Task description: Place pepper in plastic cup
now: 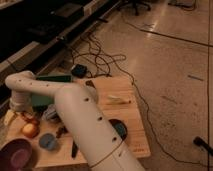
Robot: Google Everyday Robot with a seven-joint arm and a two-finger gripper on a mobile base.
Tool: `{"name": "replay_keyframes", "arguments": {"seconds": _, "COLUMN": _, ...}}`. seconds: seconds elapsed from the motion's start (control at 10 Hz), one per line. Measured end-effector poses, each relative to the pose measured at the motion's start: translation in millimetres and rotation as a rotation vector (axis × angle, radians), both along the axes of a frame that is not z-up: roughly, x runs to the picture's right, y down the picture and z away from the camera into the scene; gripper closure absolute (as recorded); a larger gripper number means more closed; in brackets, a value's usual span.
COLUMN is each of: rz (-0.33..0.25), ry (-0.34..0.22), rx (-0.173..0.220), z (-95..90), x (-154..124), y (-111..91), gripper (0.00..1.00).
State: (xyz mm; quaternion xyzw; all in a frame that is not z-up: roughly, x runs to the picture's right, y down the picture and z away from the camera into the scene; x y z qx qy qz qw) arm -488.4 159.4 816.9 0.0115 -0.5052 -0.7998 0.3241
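My white arm reaches from the bottom middle up to the table's left end, where it bends down. The gripper [25, 114] hangs at the left end of the wooden table [132, 117], mostly hidden by the wrist. Just under it is a small red-orange shape that looks like the pepper [31, 120]; whether the gripper touches it cannot be told. A round yellow-orange fruit [30, 130] lies just in front. A small blue cup [48, 141] stands to the fruit's right, near the front edge.
A purple bowl [17, 153] sits at the front left corner. A green box [49, 91] lies behind the arm. A dark bowl [120, 129], a pale object [118, 100] and a black utensil [74, 149] are on the table. Cables cross the floor behind.
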Motion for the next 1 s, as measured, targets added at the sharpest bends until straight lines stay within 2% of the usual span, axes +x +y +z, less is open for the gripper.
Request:
{"name": "replay_keyframes", "arguments": {"seconds": 0.4, "rz": -0.024, "ry": -0.007, "rx": 0.032, "z": 11.8, "x": -1.9, "y": -1.6, "gripper": 0.2}}
{"name": "replay_keyframes", "arguments": {"seconds": 1.0, "rz": -0.024, "ry": -0.007, "rx": 0.033, "z": 12.1, "x": -1.8, "y": -1.5, "gripper": 0.2}}
